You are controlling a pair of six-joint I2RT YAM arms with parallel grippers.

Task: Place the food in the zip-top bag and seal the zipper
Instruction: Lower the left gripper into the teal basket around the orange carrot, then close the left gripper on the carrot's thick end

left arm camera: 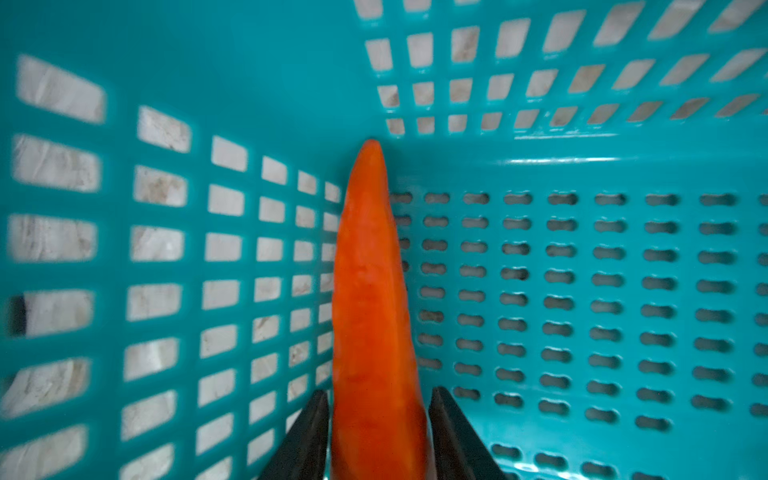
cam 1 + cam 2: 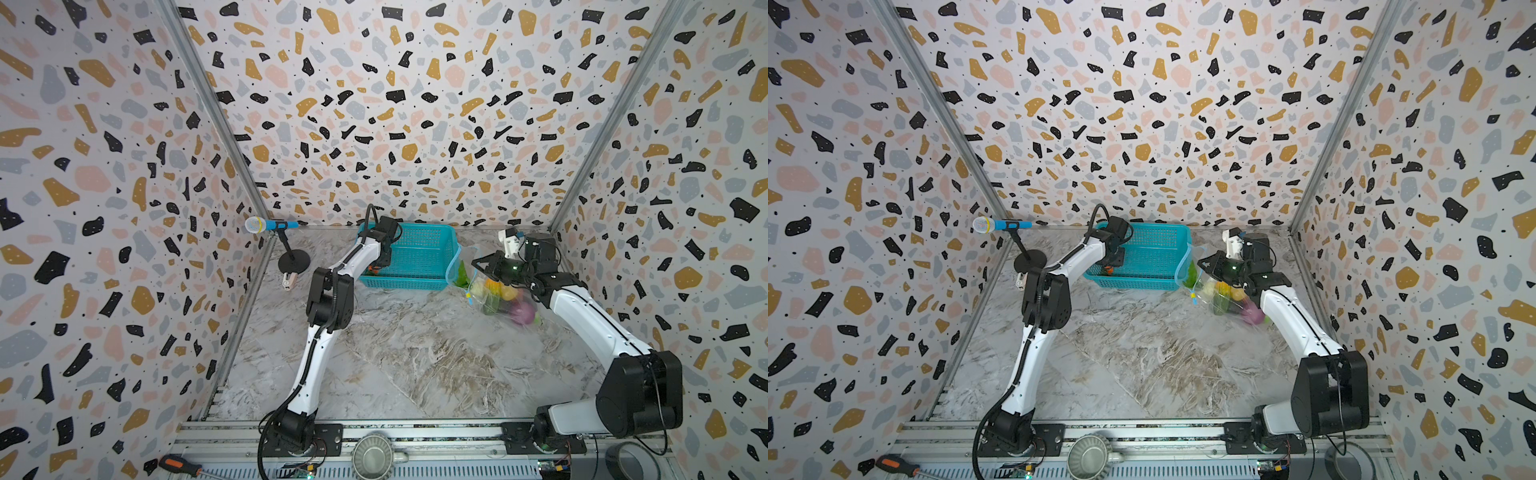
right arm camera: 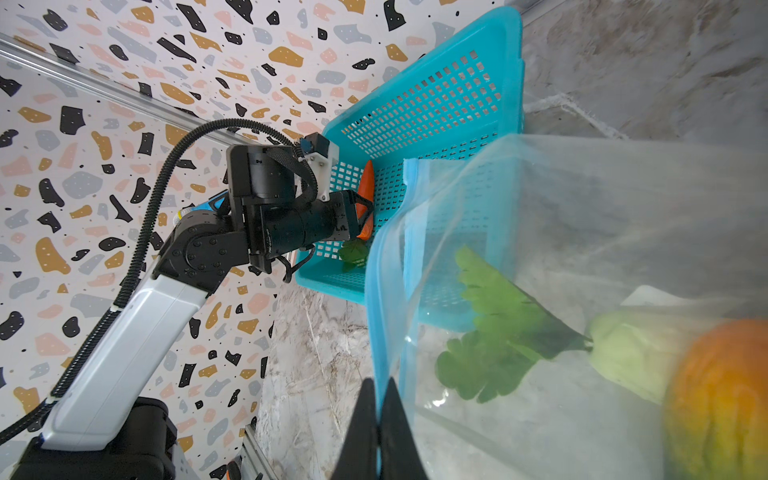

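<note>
My left gripper (image 1: pixel 378 399) reaches down into the teal basket (image 2: pixel 415 283), its two black fingers pressed to the sides of an orange carrot (image 1: pixel 370 291). The carrot's tip points into a basket corner, and its green leaves (image 3: pixel 353 253) show below the gripper. Beside the basket, my right gripper (image 3: pixel 379 386) is shut on the light blue zipper (image 3: pixel 386 291) of the clear zip-top bag (image 2: pixel 498 291) and holds it up with the mouth open. Inside lie green leaves (image 3: pixel 494 332), a white radish (image 3: pixel 631 349), an orange-yellow piece (image 3: pixel 723 395) and a purple onion (image 2: pixel 521 311). The yellow slider (image 2: pixel 468 296) hangs at the bag's lower edge.
A blue microphone (image 2: pixel 270 225) on a black stand is at the back left. On the front rail lie an orange-handled screwdriver (image 2: pixel 178 463), a fluted metal cup (image 2: pixel 372 455) and a tape roll (image 2: pixel 631 461). Patterned walls close in three sides.
</note>
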